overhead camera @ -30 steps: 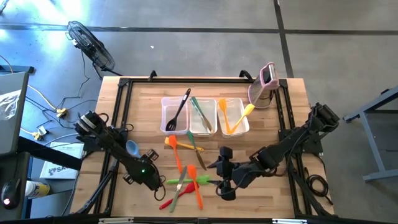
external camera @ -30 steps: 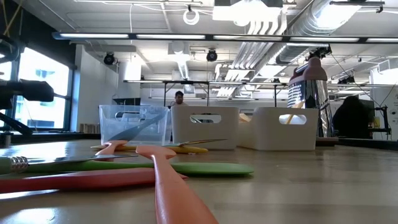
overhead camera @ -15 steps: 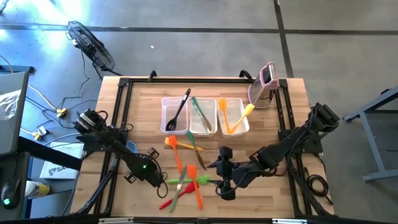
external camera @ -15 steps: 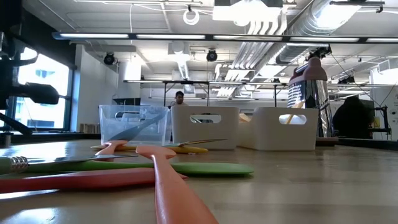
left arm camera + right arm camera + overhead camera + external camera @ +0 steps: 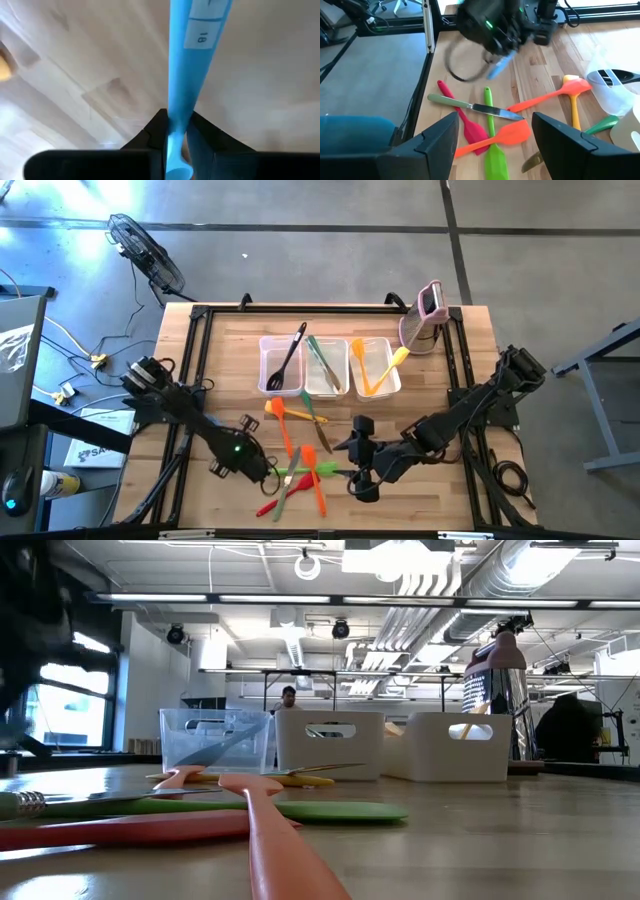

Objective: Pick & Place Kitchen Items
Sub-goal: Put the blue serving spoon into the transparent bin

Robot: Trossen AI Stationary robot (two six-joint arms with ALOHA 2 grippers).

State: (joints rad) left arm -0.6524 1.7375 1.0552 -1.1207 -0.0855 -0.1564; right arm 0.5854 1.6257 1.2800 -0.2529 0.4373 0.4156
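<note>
My left gripper [image 5: 255, 467] is shut on a blue slim-handled utensil [image 5: 195, 40], just left of the loose pile near the table's front. The right wrist view shows the utensil [image 5: 500, 65] slanting down from that gripper. The pile holds orange spatulas [image 5: 285, 425], a green one [image 5: 300, 470], a red one [image 5: 462, 120] and a knife [image 5: 480, 107], all lying flat on the wood. My right gripper [image 5: 352, 462] is partly open and empty just right of the pile. My left gripper pinches the blue utensil's slim handle [image 5: 175, 117] between its two fingers, close to the handle's rounded free end. The utensil runs straight on ahead of the fingers and widens there. In the right wrist view it seems clear of the table.
One clear and two white tubs [image 5: 280, 380] stand in a row at the table's middle back. They hold a black turner [image 5: 290, 355], green utensils [image 5: 325, 360], and orange and yellow ones [image 5: 378, 375]. A pink-and-white gadget [image 5: 425, 315] stands at the back right.
My left gripper has gone toward the table's right and near edge, closer to the pile, carrying the blue utensil. The utensil's blue head showed beside the arm in the high view a second ago and is now hidden there.
</note>
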